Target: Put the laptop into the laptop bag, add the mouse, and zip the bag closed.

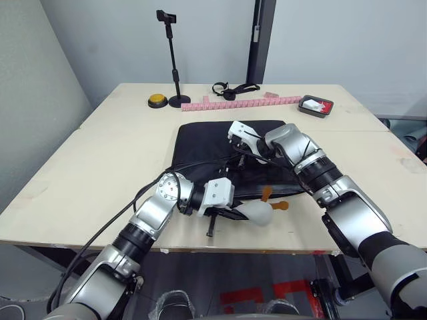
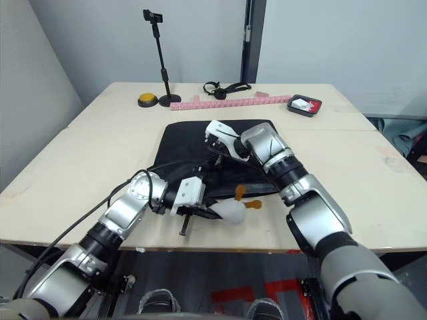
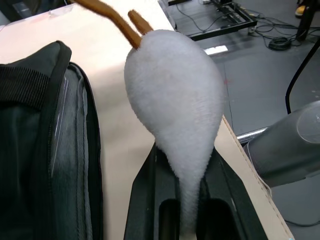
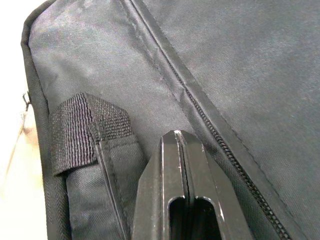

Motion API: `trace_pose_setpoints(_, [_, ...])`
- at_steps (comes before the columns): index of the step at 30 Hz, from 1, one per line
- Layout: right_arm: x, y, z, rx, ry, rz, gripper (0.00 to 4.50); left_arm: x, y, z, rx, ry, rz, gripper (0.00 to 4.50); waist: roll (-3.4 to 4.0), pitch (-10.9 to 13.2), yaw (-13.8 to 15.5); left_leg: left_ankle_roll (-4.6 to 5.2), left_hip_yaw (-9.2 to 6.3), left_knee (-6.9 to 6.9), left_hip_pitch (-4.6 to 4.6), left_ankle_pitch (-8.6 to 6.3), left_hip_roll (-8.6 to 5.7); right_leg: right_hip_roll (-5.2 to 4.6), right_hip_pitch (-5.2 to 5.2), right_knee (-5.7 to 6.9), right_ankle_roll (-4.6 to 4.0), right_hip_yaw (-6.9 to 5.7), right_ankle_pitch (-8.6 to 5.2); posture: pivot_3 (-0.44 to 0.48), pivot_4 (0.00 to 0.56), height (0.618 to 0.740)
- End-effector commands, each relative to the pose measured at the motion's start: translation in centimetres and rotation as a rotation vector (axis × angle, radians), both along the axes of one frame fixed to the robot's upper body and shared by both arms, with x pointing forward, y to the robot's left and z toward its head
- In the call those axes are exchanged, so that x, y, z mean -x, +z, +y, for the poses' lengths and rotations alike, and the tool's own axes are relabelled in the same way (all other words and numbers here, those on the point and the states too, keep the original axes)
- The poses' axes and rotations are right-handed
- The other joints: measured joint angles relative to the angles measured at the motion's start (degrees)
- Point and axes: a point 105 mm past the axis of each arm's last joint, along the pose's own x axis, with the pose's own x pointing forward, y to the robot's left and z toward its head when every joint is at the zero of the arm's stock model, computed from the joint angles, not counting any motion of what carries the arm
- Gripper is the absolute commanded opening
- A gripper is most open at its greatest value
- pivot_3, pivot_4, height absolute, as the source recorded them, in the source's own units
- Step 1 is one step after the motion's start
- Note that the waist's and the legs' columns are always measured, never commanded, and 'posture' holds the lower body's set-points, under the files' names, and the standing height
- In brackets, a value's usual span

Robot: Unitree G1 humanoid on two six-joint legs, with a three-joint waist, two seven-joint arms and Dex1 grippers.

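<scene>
White plush toy (image 3: 175, 100) is clamped by the left gripper (image 3: 182, 200) beside the laptop bag (image 1: 200, 143); the right gripper (image 4: 181, 165), fingers pressed together, is laid on the bag.

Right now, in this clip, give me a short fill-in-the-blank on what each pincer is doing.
1. The left pincer is shut on a white ____ toy with orange feet.
2. The right pincer rests shut on the black laptop ____.
3. The plush toy lies at the table's ____ edge, beside the laptop bag.

Missing words: plush; bag; near
</scene>
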Motion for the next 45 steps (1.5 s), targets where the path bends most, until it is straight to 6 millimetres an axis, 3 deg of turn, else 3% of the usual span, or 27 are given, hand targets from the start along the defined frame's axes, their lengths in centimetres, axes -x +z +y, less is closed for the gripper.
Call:
trace_pose_setpoints(1, [0.0,-1.8,-1.0,0.061,-0.041,0.042,0.0,-0.4,0.8,-1.1,0.032,-0.012,-0.027,0.03,0.0,0.0,0.0,0.0,0.0,0.0,0.0,0.0,0.0,0.0,-0.01,-0.01,0.0,0.0,0.0,0.0,0.15,0.74])
trace_pose_setpoints(7, [0.0,-1.8,-1.4,0.06,-0.049,0.042,0.0,-0.8,0.0,0.1,-0.018,0.046,0.015,0.03,0.0,0.0,-0.02,0.0,0.0,-0.02,-0.01,0.0,0.0,0.0,-0.01,-0.04,0.0,0.0,0.0,0.0,0.15,0.74])
trace_pose_setpoints(9, [0.0,-1.8,-1.4,0.058,-0.051,0.043,0.0,-1.5,-1.1,1.8,-0.099,0.11,0.013,0.03,0.01,0.01,-0.04,0.0,0.0,-0.02,0.0,0.0,0.0,0.0,-0.02,-0.03,0.01,-0.01,0.0,0.0,0.15,0.74])
trace_pose_setpoints(11, [0.0,-1.8,-1.5,0.057,-0.054,0.042,0.0,-2.1,-2.1,3.6,-0.177,0.182,0.03,1.11,0.02,0.01,-0.15,0.0,0.0,-0.05,0.0,0.0,0.0,0.0,-0.02,-0.03,0.01,-0.01,0.0,0.0,0.15,0.74])
trace_pose_setpoints(15, [-0.1,-1.7,-1.5,0.055,-0.055,0.037,0.0,-3.3,-1.9,5.1,-0.211,0.327,0.023,2.54,0.02,0.01,-0.02,0.0,0.01,-0.09,0.01,0.0,0.0,0.0,-0.01,-0.08,0.01,-0.01,0.0,0.0,0.15,0.74])
trace_pose_setpoints(20, [-0.3,-1.4,-1.5,0.05,-0.053,0.025,0.0,-1.4,-0.4,5.3,-0.16,0.315,0.076,4.32,0.04,0.03,-0.08,-0.01,0.01,-0.18,-0.01,0.0,0.01,0.0,-0.09,-0.08,0.02,-0.03,-0.01,0.0,0.15,0.74])
trace_pose_setpoints(21, [-0.3,-1.3,-1.4,0.049,-0.053,0.023,0.0,-1.2,-0.1,5.7,-0.152,0.327,0.094,4.44,0.04,0.03,-0.09,-0.01,0.01,-0.19,-0.02,0.0,0.01,0.0,-0.11,-0.08,0.02,-0.03,-0.01,0.0,0.15,0.74])
trace_pose_setpoints(26, [-0.3,-1.3,-1.2,0.045,-0.043,0.017,0.0,-1.7,0.6,7.3,-0.141,0.405,0.127,4.44,0.06,0.05,-0.05,-0.01,0.02,-0.23,-0.02,0.0,0.0,0.01,-0.13,-0.07,0.02,-0.03,-0.01,0.0,0.15,0.74])
trace_pose_setpoints(30, [-0.3,-1.1,-1.1,0.043,-0.039,0.012,0.0,-2.3,1.8,7.3,-0.096,0.454,0.149,4.44,0.07,0.05,-0.07,-0.02,0.02,-0.23,-0.02,0.0,0.0,0.01,-0.14,-0.07,0.02,-0.02,-0.01,0.0,0.15,0.74])
trace_pose_setpoints(36, [-0.5,-0.8,-1.2,0.037,-0.042,0.003,0.0,-0.9,2.9,7.4,-0.063,0.377,0.126,4.44,0.06,0.06,-0.14,-0.02,0.02,-0.24,-0.08,0.0,0.0,0.01,-0.21,-0.08,0.02,-0.02,-0.01,0.0,0.15,0.74])
trace_pose_setpoints(40, [-0.4,-0.4,-1.3,0.032,-0.039,-0.002,0.0,-0.9,4.1,9.7,-0.071,0.369,0.083,4.44,0.07,0.07,-0.13,-0.02,0.03,-0.33,-0.09,0.0,0.0,0.02,-0.27,-0.08,0.02,-0.03,-0.01,0.0,0.15,0.74])
trace_pose_setpoints(45, [-0.4,1.0,-1.5,0.007,-0.042,-0.019,0.0,-0.9,7.2,13.1,0.013,0.397,0.114,4.44,0.09,0.14,0.01,-0.03,0.05,-0.33,-0.14,0.0,0.0,0.03,-0.34,-0.08,0.02,-0.02,-0.01,0.0,0.15,0.74])
